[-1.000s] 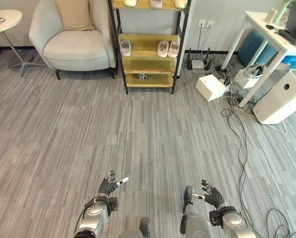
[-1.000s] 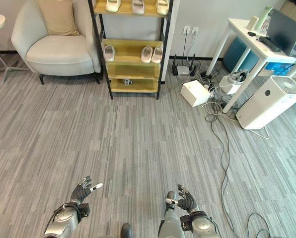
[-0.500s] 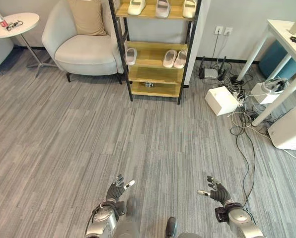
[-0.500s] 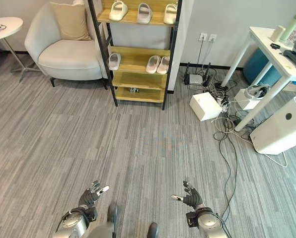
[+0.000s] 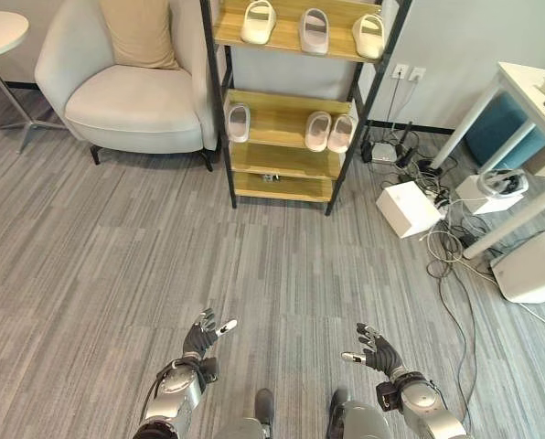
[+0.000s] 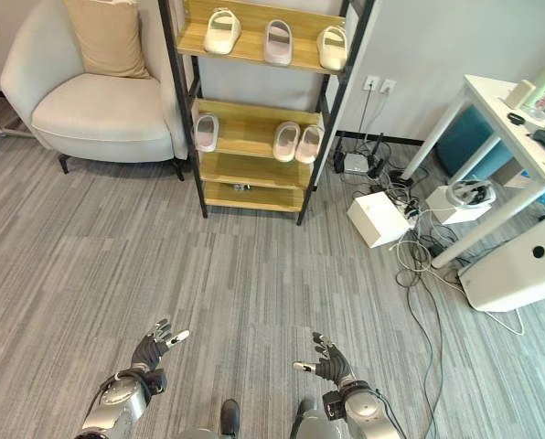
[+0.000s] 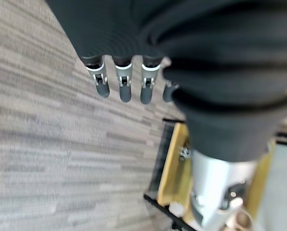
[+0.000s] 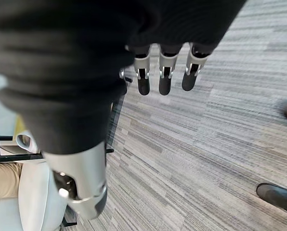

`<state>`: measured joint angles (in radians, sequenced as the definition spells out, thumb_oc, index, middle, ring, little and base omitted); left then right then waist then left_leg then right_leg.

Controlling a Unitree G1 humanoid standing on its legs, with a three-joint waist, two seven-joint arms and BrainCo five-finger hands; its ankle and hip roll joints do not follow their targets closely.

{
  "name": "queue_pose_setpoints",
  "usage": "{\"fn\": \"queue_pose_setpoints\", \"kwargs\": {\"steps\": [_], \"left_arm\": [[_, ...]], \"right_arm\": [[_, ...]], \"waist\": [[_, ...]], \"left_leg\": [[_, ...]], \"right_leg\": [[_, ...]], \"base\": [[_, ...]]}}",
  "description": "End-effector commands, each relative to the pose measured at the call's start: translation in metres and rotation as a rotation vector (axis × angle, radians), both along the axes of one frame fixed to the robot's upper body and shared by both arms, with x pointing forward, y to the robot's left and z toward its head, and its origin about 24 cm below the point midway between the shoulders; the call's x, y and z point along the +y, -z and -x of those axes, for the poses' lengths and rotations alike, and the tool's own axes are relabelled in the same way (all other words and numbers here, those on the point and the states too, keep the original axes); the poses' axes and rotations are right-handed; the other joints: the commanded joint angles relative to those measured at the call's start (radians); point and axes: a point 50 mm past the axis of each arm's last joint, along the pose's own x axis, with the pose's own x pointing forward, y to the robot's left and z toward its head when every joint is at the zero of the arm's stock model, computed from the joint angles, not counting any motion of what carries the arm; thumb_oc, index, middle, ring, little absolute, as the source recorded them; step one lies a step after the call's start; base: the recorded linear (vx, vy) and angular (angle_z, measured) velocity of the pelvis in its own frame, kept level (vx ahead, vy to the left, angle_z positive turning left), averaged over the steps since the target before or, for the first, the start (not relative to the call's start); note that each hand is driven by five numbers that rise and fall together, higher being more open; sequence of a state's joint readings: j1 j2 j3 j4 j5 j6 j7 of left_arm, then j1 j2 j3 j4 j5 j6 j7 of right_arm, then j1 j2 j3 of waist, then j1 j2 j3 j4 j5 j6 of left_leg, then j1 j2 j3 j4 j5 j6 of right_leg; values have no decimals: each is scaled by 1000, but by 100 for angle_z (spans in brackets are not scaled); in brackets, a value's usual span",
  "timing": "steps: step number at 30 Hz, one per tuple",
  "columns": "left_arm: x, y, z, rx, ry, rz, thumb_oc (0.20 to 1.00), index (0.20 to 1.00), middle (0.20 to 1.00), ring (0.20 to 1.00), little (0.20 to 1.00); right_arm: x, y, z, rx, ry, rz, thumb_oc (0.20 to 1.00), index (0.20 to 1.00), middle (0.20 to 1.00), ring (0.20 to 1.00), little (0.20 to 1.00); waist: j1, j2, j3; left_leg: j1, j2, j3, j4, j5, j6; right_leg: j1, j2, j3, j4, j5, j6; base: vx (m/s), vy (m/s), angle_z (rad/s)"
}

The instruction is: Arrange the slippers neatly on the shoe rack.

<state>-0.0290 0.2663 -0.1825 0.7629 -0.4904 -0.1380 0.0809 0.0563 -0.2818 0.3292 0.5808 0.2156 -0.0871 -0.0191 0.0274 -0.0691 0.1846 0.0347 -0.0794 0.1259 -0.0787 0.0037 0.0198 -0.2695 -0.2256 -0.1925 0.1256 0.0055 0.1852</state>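
Note:
A black-framed shoe rack (image 5: 219, 101) with wooden shelves stands against the far wall. Three pale slippers (image 5: 315, 29) lie spaced out on its top shelf. On the middle shelf one slipper (image 5: 239, 122) lies alone at the left, and a pair (image 5: 330, 132) sits side by side at the right. A small dark object (image 5: 269, 178) rests on the bottom shelf. My left hand (image 5: 202, 337) and right hand (image 5: 373, 351) hover well above the floor, far in front of the rack, both open with fingers (image 7: 123, 87) straight and nothing in them.
A pale armchair (image 5: 122, 90) with a tan cushion stands left of the rack. At the right are a white box (image 5: 406, 208), tangled cables (image 5: 444, 247), a white table (image 5: 518, 110) and a white air purifier (image 6: 515, 265). Grey plank floor (image 5: 163, 265) stretches between me and the rack.
The camera has shifted, so the rack shows larger and lower with its top shelf in full view. Both hands stay open and well above the floor; the slippers have not moved.

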Motion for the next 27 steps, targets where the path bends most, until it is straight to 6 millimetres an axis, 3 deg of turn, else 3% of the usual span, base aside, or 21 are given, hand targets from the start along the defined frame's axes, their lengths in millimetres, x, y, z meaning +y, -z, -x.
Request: {"fn": "queue_pose_setpoints", "kwargs": {"steps": [1,4,7,9,10,12,15,16,18,21,23,25,26,27], "left_arm": [[-11,-21,-22,-133,50,-9,1000,1000,1000,1000,1000],[-16,-19,-23,-127,68,0,1000,1000,1000,1000,1000],[-20,-18,-27,-123,66,13,1000,1000,1000,1000,1000],[-20,-18,-28,-124,60,14,1000,1000,1000,1000,1000],[-19,-18,-28,-123,45,22,1000,1000,1000,1000,1000],[-18,-18,-29,-123,33,24,1000,1000,1000,1000,1000],[-17,-14,-24,-104,29,22,1000,1000,1000,1000,1000],[-16,-13,-24,-96,28,15,1000,1000,1000,1000,1000],[-14,-13,-23,-92,29,7,1000,1000,1000,1000,1000],[-10,-10,-18,-75,7,-1,1000,1000,1000,1000,1000],[-4,-7,-12,-63,-17,2,1000,1000,1000,1000,1000],[-4,-4,-6,-44,-10,-4,1000,1000,1000,1000,1000],[-2,-4,-5,-43,-5,-8,1000,1000,1000,1000,1000],[1,-5,-5,-46,-9,-17,1000,1000,1000,1000,1000]], "right_arm": [[-13,-17,-13,-100,20,36,1000,1000,1000,1000,1000],[-17,-13,-8,-79,21,43,1000,1000,1000,1000,1000],[-23,-13,-7,-73,22,50,1000,1000,1000,1000,1000],[-24,-14,-7,-78,14,52,1000,1000,1000,1000,1000],[-25,-15,-8,-75,4,58,1000,1000,1000,1000,1000],[-28,-15,-8,-71,7,65,1000,1000,1000,1000,1000],[-33,-15,-7,-68,19,72,1000,1000,1000,1000,1000],[-35,-15,-6,-69,26,78,1000,1000,1000,1000,1000],[-37,-15,-6,-67,32,85,1000,1000,1000,1000,1000],[-36,-14,-7,-64,22,94,1000,1000,1000,1000,1000],[-30,-15,-10,-69,-6,86,1000,1000,1000,1000,1000],[-24,-13,-12,-64,-19,75,1000,1000,1000,1000,1000],[-20,-14,-14,-71,-26,67,1000,1000,1000,1000,1000],[-12,-17,-21,-91,-40,44,1000,1000,1000,1000,1000]], "waist": [[-27,-16,16],[-40,-14,-10],[-54,-2,-27],[-55,0,-28],[-47,1,-24],[-36,-3,-21],[-22,-18,-23],[-15,-18,-19],[3,-17,-16],[29,-7,-21],[47,-7,-34],[59,-17,-46],[69,-25,-44],[76,-27,-27]], "left_leg": [[86,133,-44,5,-40,-81],[107,172,-50,18,-47,-105],[90,217,-79,101,-4,-131],[79,219,-94,150,6,-137],[63,208,-127,211,43,-142],[26,197,-146,186,56,-130],[-78,192,-96,128,44,-118],[-142,200,-47,113,84,-121],[-177,205,-16,69,135,-130],[-212,208,-42,11,191,-147],[-197,189,-73,13,170,-140],[-203,157,-73,70,124,-106],[-200,150,-62,91,106,-91],[-186,137,-52,124,72,-60]], "right_leg": [[90,24,-11,-110,167,23],[122,57,-16,-116,131,-4],[150,108,-33,-112,90,-44],[160,120,-35,-111,81,-55],[188,143,-34,-112,56,-76],[215,148,-31,-119,36,-78],[267,134,-35,-138,5,-76],[295,133,-44,-147,-3,-76],[331,143,-37,-161,-16,-76],[378,151,-19,-174,-36,-67],[412,143,9,-166,-61,-57],[424,92,26,-109,-78,-34],[402,80,41,-50,-68,-25],[327,62,69,103,-8,-9]], "base": [[341,-156,25],[324,-241,33],[212,-216,36],[204,-171,7],[305,-208,-22],[283,-112,-36],[268,-19,-4],[273,27,2],[291,62,5],[332,116,-10],[414,229,-32],[373,295,-65],[234,265,-77],[252,276,-59]]}}
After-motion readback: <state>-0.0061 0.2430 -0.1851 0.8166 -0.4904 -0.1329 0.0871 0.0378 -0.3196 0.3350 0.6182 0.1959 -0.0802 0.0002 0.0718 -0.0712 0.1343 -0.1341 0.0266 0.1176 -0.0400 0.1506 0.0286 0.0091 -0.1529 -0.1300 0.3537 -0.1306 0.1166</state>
